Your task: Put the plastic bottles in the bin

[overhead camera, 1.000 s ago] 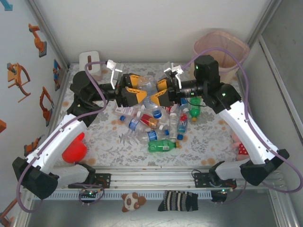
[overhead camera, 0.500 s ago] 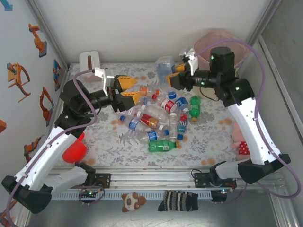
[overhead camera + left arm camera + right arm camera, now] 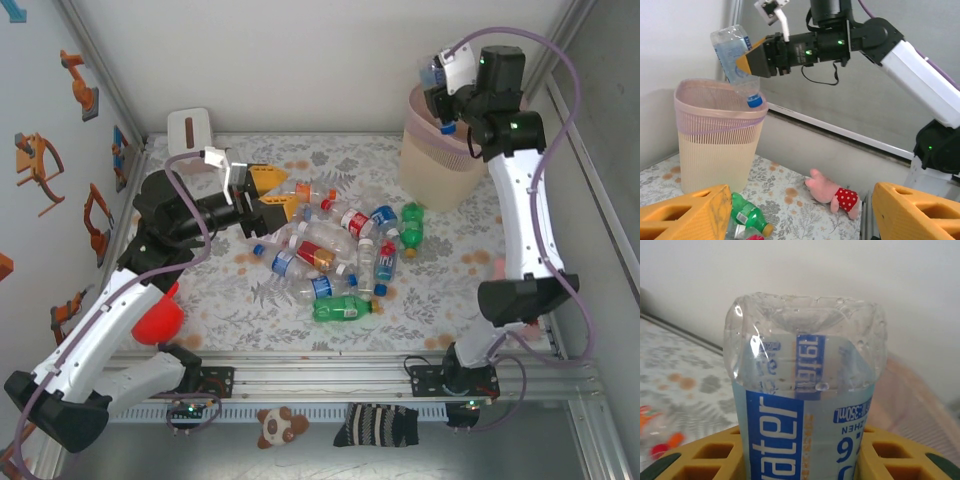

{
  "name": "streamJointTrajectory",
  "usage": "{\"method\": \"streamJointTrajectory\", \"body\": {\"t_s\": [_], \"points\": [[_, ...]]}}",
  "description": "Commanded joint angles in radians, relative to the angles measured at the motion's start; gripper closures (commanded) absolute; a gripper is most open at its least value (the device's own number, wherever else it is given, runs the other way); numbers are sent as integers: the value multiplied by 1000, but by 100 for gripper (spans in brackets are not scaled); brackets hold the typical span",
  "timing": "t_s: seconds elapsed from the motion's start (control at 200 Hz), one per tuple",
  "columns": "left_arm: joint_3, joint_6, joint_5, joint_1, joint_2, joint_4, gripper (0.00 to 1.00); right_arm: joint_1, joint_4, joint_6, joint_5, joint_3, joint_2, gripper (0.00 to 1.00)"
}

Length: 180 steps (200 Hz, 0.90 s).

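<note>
My right gripper [image 3: 441, 98] is shut on a clear plastic bottle [image 3: 433, 72] with a blue label, holding it cap-down over the pale beige-pink bin [image 3: 443, 165] at the back right. In the left wrist view the bottle [image 3: 733, 52] tilts over the bin [image 3: 715, 150], its blue cap just above the rim. In the right wrist view the bottle [image 3: 800, 405] stands between my yellow fingers [image 3: 700, 460]. Several more bottles [image 3: 330, 250] lie in a pile mid-table. My left gripper [image 3: 272, 192] hangs open at the pile's left edge with nothing between its fingers [image 3: 685, 215].
A white tissue box [image 3: 190, 128] stands at the back left. A red object [image 3: 158, 320] lies at the front left. By the right wall a pink plush toy [image 3: 836, 192] lies on the cloth. Two green bottles [image 3: 410, 225] [image 3: 345, 308] lie on the pile's outer edge.
My right arm took the clear bottle in mid-air over the pile and swung it back-right to above the bin. My left gripper drew back leftward from the pile, still open.
</note>
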Motion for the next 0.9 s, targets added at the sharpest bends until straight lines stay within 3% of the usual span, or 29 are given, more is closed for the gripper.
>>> {"method": "streamJointTrajectory", "body": {"t_s": [0.0, 0.24, 0.486, 0.896], "points": [[-12, 32, 2, 7, -5, 0, 27, -28, 11, -152, 139, 93, 81, 57], [-27, 26, -1, 25, 12, 6, 27, -74, 14, -301, 260, 255, 289, 54], [-42, -12, 1, 52, 60, 38, 27, -99, 101, -441, 390, 286, 439, 51], [-54, -109, 28, 85, 168, 163, 27, -146, 186, -498, 354, 265, 603, 49]]}}
